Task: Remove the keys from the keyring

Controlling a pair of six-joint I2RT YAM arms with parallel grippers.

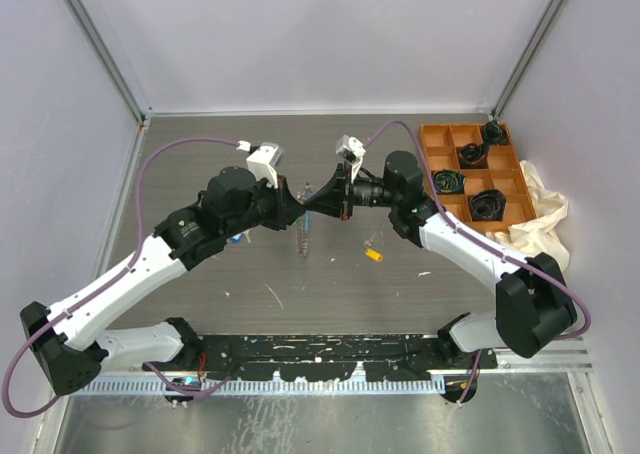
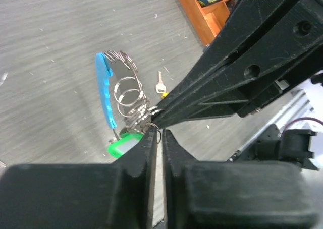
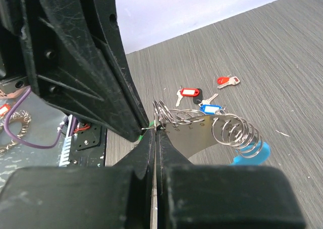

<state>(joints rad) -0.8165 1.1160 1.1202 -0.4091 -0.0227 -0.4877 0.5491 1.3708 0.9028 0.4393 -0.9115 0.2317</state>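
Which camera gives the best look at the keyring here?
Left wrist: the keyring shows its wire coils and whole light-blue piece in the open. Right wrist shows the coils sharply but the blue piece mostly hidden. Top external shows only a small, thin sliver.

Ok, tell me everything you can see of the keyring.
The keyring is a bunch of silvery wire coils with a bright blue curved plastic piece along one side and a green tag at its pinched end. The right gripper holds it, jaws shut, and the left gripper is slightly open, their tips meeting.
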